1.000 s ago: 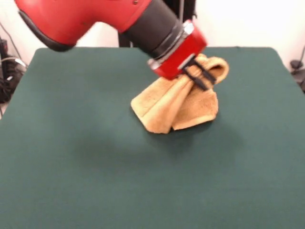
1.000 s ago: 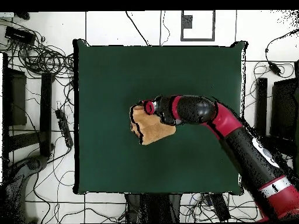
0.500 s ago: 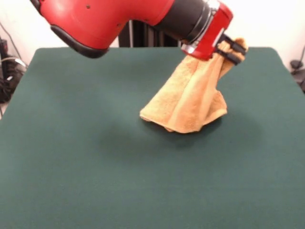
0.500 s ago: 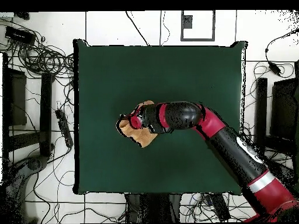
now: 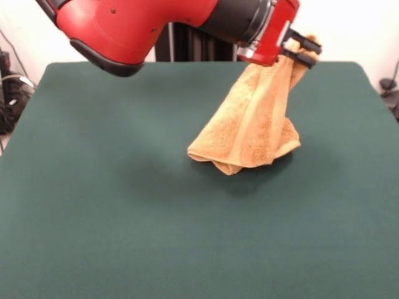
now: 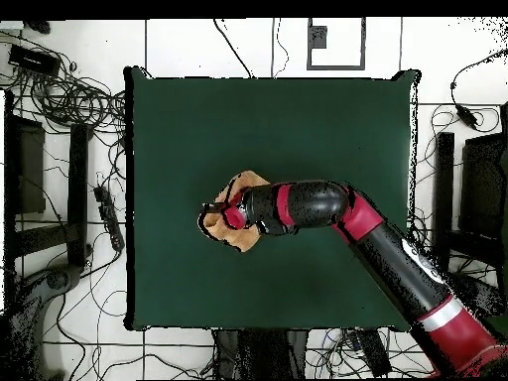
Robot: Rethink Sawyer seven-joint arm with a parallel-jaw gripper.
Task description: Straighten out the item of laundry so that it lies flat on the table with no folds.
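Hanging near-upright from clamped fingers (image 5: 303,50), towel (image 5: 252,128), bottom bunched on table (image 5: 124,218)

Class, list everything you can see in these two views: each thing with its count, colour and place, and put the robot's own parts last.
Towel: one, orange-tan, bunched, top corner lifted, lower end resting on the table near its middle.
Table: one, dark green cloth, fills the front view.
Cables: many, black, on the white floor around the table.
Arm: one, red and black, reaching over the table.
Hand: one, black fingers, shut on the towel's top corner.
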